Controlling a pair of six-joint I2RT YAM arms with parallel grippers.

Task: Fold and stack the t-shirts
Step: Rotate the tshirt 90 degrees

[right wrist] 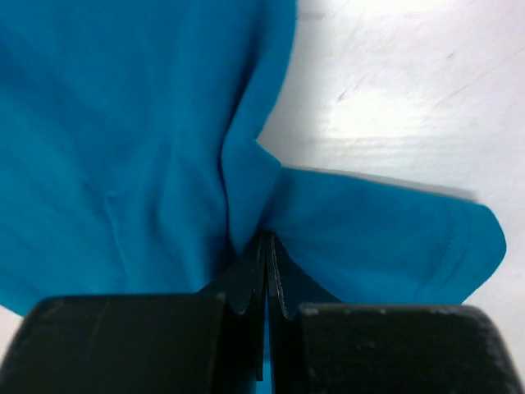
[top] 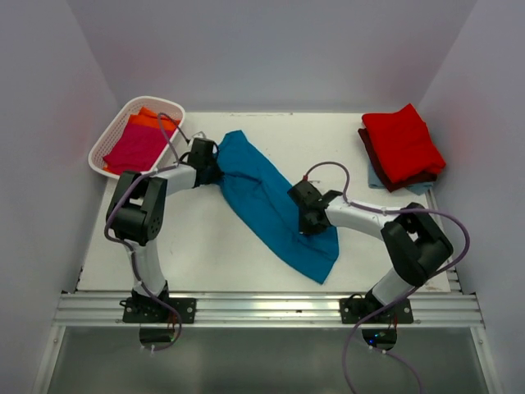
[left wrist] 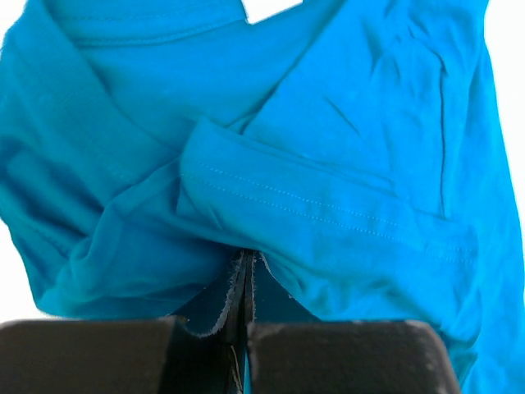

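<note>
Evidently soft, light and limp, the teal t-shirt [top: 267, 197] lies stretched diagonally across the desk [top: 205, 246], with the left claw [left wrist: 244, 283] and the right claw [right wrist: 266, 263] each closed tight on a fold of it, and a hemmed edge seems the firmest hold.

Six t-shirts: one teal t-shirt [top: 262, 193] between fingers, three-high stack [top: 402, 144], two in one basket [top: 111, 133]. Two grippers: left gripper [top: 212, 168], right gripper [top: 310, 218].

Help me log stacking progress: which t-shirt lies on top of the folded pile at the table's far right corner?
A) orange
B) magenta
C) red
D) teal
C: the red t-shirt lies uppermost there, folded.
</note>
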